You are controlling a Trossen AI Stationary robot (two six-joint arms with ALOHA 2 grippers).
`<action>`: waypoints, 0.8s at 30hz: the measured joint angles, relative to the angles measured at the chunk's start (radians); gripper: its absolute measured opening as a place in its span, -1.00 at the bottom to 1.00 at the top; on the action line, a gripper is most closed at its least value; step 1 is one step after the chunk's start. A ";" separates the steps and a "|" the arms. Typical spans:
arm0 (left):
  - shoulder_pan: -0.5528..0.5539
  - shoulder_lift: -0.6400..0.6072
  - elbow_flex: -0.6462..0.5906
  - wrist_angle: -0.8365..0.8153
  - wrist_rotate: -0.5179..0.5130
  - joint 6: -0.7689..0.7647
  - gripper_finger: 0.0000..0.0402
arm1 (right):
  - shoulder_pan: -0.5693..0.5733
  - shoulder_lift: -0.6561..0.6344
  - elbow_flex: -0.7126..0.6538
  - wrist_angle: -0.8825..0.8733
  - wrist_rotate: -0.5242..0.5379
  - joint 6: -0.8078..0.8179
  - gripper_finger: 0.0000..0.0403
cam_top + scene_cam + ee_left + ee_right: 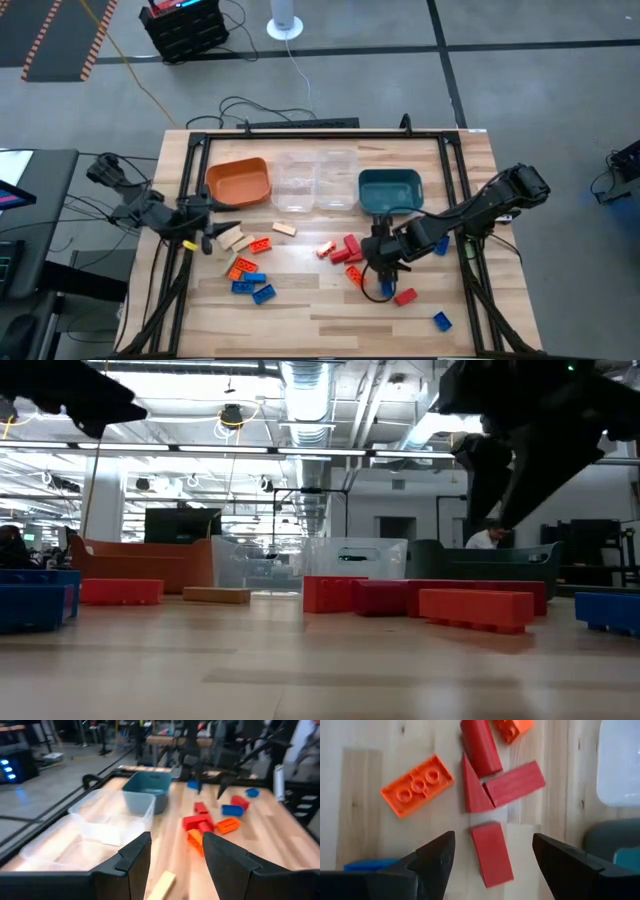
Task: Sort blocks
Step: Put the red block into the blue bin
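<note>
Your right gripper (492, 851) hangs over the red cluster at the table's middle right, fingers spread wide with nothing between them, and a red block (491, 853) lies on the wood directly in the gap. That block's long axis runs roughly along the fingers' own length, so the pads face its two long sides and a short descent looks like all the grasp needs. Just beyond it lie three more red blocks (495, 780) crowded together, close enough that a finger could nudge one on the way down, and an orange block (417, 785) sits apart to one side. In the overhead view the teal tray (390, 188) stands just behind this gripper, with two clear trays (315, 180) and an orange tray (238, 181) in a row to its left. Your left gripper (172, 857) waits near the table's left edge beside that orange tray, fingers partly open and empty, a tan block (162, 884) lying on the table just past them. The remaining blocks (250, 278) lie scattered across the front of the table, blue and orange to the left, a blue one (441, 320) near the front right. The right arm is clearly the nearer to the red pile.
</note>
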 joint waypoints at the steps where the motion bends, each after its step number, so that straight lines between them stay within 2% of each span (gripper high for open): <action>1: 0.014 0.029 0.021 -0.016 0.000 -0.007 -0.14 | -0.006 0.010 -0.001 -0.004 -0.009 -0.003 0.55; 8: 0.106 0.202 0.080 -0.064 0.005 -0.059 -0.14 | -0.019 0.147 -0.005 -0.006 -0.057 -0.060 0.52; 15: 0.143 0.276 0.081 -0.066 0.043 -0.084 -0.14 | -0.010 0.232 -0.003 -0.010 -0.058 -0.079 0.40; 19: 0.144 0.276 0.081 -0.065 0.046 -0.077 -0.14 | -0.013 0.230 -0.003 -0.011 -0.059 -0.080 0.19; 24: 0.144 0.276 0.081 -0.066 0.048 -0.075 -0.14 | -0.029 0.182 -0.002 -0.079 -0.058 -0.079 -0.23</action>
